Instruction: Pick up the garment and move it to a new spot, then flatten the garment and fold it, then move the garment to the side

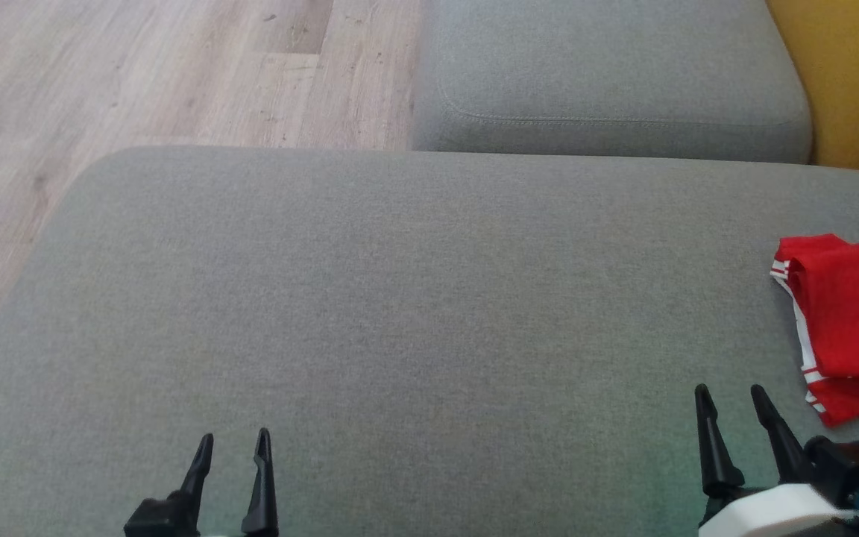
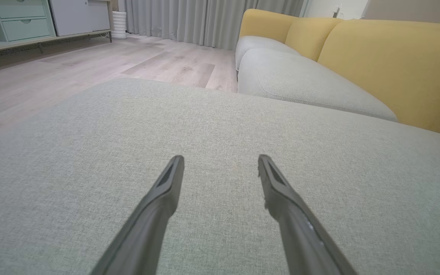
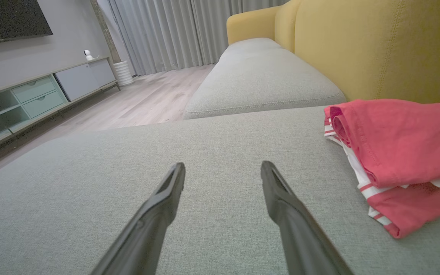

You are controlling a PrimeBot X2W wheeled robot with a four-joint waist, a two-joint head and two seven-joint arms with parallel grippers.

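**Claws apart and empty, garment off to the right**

The left claw (image 1: 236,436) and right claw (image 1: 729,389), dark fingers spread wide and holding nothing, hover low over the broad grey fabric sofa cushion (image 1: 400,298). Near the right claw, the folded red garment with white stripes (image 1: 854,313) lies at the cushion's right edge, so the flattening is probably done.

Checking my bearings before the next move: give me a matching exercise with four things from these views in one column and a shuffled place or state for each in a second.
Things:
1. red fabric garment with white stripes
2. left gripper
3. right gripper
4. yellow upholstered sofa backrest

Places or states:
A. open, over the bare grey fabric seat cushion, far from the garment
B. upper right corner of the head view
C. lying at the cushion's right edge
D. open, close beside the garment, not touching it

Pairs: 1-C, 2-A, 3-D, 4-B
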